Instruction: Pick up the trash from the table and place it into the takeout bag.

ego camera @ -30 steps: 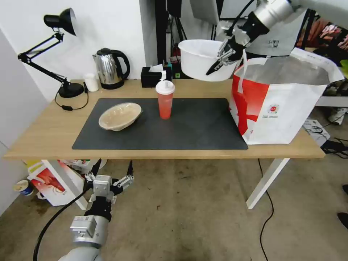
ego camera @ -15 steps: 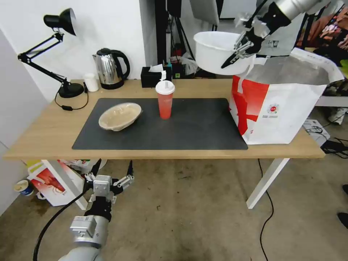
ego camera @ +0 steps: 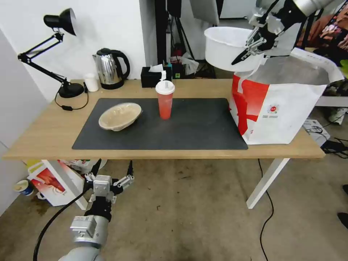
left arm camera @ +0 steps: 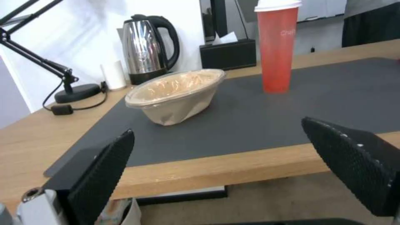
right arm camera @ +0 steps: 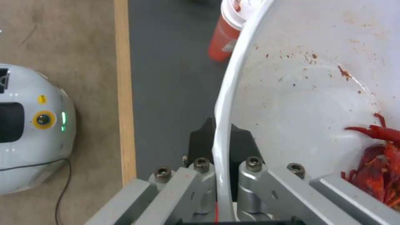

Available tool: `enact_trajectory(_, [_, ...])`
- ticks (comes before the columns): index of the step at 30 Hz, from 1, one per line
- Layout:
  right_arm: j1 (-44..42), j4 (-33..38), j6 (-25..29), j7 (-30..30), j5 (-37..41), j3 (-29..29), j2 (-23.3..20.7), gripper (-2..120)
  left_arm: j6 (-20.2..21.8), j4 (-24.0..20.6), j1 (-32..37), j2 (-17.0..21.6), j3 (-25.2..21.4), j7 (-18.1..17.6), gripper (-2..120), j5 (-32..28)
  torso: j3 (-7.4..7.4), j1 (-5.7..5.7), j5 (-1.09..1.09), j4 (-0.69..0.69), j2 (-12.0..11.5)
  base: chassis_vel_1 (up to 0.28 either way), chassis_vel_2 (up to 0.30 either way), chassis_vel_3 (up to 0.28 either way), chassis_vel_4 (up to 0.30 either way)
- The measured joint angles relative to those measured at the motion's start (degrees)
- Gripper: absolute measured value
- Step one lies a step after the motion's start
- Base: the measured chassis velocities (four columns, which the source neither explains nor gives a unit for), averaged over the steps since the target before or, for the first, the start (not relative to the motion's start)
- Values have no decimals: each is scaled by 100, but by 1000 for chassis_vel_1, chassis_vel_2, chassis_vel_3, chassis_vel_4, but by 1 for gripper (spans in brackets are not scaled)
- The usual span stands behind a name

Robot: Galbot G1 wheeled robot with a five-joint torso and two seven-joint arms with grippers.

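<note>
My right gripper [ego camera: 250,49] is shut on the rim of the round white plastic bowl [ego camera: 226,47], holding it in the air at the left edge of the takeout bag [ego camera: 282,101]. The right wrist view shows the jaws [right arm camera: 218,140] pinching the bowl's rim, with red crayfish scraps [right arm camera: 381,153] inside the bowl [right arm camera: 308,93]. The red cup with white lid [ego camera: 165,98] stands upright on the dark mat [ego camera: 181,127]. The beige oval bowl [ego camera: 120,116] lies left of it. My left gripper [ego camera: 108,174] hangs open below the table's front edge [ego camera: 163,154].
A steel kettle [ego camera: 110,68], a black tissue box [ego camera: 154,77], a small white cup [ego camera: 91,82] and a black desk lamp [ego camera: 61,54] line the table's back. A red-and-white printed box [ego camera: 50,181] sits on the floor under the left end.
My right gripper has carried the white bowl up and to the right, from beside the bag's left wall to above its left edge. The left arm has stayed still.
</note>
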Motion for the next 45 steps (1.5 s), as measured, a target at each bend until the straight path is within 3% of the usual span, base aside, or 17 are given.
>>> enact_trajectory(29, [-264, -242, 321, 75, -771, 63, 970, 0, 0, 0, 0, 0, 0, 0, 100, 0, 0, 0, 1, -1, 0, 0, 0, 0, 0])
enact_trajectory(45, [-526, -634, 469, 126, -1092, 253, 1003, 0, 0, 0, 0, 0, 0, 0, 100, 0, 0, -1, 1, -1, 0, 0, 0, 0, 0])
